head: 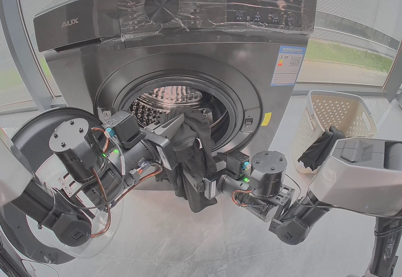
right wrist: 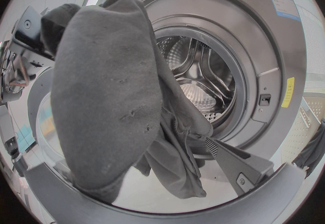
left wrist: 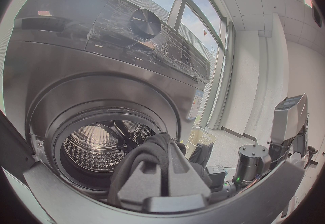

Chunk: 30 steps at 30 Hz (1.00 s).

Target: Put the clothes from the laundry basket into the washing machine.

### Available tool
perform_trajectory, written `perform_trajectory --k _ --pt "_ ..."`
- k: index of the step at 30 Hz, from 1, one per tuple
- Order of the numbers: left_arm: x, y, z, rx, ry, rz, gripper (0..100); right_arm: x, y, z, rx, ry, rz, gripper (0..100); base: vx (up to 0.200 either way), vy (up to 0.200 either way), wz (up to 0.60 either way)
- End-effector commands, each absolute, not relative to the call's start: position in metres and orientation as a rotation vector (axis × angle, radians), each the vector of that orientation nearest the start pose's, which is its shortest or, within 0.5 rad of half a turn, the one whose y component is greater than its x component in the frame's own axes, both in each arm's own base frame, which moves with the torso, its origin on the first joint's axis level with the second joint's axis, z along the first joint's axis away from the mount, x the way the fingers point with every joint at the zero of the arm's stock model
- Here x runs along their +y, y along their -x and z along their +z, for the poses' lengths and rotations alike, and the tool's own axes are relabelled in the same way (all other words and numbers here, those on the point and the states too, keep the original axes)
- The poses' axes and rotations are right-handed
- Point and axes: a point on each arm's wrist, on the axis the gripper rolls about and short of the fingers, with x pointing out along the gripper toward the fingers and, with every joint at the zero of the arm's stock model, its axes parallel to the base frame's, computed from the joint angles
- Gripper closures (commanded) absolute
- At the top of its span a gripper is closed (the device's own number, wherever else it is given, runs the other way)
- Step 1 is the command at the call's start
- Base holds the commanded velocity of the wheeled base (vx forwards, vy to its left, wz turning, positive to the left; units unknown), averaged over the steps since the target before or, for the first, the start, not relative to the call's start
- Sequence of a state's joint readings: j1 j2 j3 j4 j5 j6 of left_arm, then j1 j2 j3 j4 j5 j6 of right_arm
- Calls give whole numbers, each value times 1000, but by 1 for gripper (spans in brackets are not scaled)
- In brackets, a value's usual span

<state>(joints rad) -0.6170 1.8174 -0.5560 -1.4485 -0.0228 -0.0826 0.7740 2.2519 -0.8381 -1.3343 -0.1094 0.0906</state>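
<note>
From where I stood, the washing machine (head: 176, 60) had its round door (head: 33, 131) swung wide to the robot's left, leaving the drum mouth (head: 176, 102) open and, as far as I could see into it, with nothing inside. The left gripper (head: 178, 121) was raised right in front of that opening, pressed together on the top of a dark garment (head: 194, 156), with the cloth bunched between its two grey pads. The rest of the garment hung down past the door sill towards the floor, so it was at the mouth of the drum but not in it. The right gripper (head: 200, 185) sat lower, up against the hanging tail. I took it to be there to gather the loose end so it would clear the sill, though the cloth draped over it and it was still open, with no hold yet. Off to the robot's right the laundry basket (head: 335, 95) stood on the floor beside the machine, with another dark piece (head: 320, 148) slung over its rim, waiting its turn.
</note>
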Motion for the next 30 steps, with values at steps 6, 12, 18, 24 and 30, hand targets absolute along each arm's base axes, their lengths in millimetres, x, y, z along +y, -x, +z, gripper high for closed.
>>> perform_trajectory --k 6,12,18,24,30 --pt "-172 -242 171 -169 140 -647 100 283 -303 55 56 -73 647 0 0 0 0" --pt "-173 -241 170 -166 144 -650 100 290 -311 50 19 -82 649 100 0 0 0" --pt "-171 -242 170 -160 156 -644 100 294 -311 48 6 -84 663 100 0 0 0" --pt "-168 -244 167 -149 156 -632 100 289 -303 49 12 -82 666 100 0 0 0" --pt "-161 -248 167 -150 162 -585 100 262 -284 78 16 -80 634 100 0 0 0"
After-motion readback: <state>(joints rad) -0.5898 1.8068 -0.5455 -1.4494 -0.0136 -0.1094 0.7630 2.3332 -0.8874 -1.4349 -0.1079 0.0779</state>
